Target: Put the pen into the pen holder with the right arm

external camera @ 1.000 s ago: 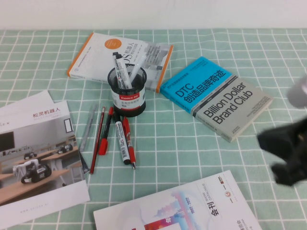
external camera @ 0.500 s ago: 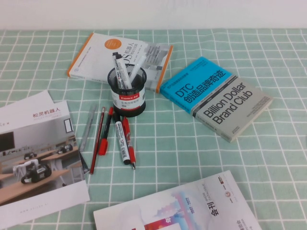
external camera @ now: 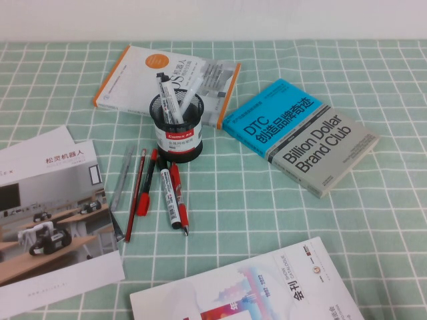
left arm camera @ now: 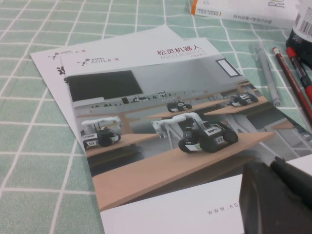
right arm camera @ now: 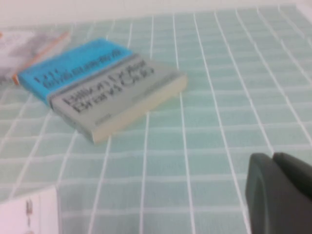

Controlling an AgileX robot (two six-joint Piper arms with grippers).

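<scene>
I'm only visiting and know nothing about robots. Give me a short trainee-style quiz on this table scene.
1. True or false: the pen holder stands upright with markers in it.
2. What lies on the checked cloth just in front of the pen holder? A) scissors B) a row of pens C) a cup
3. Fill in: in the high view, the left gripper and right gripper are ___.
Key: 1 true. 2 B. 3 out of sight; only the wrist views show them, the left gripper over the brochure, the right gripper over the checked cloth near the blue and grey book.
</scene>
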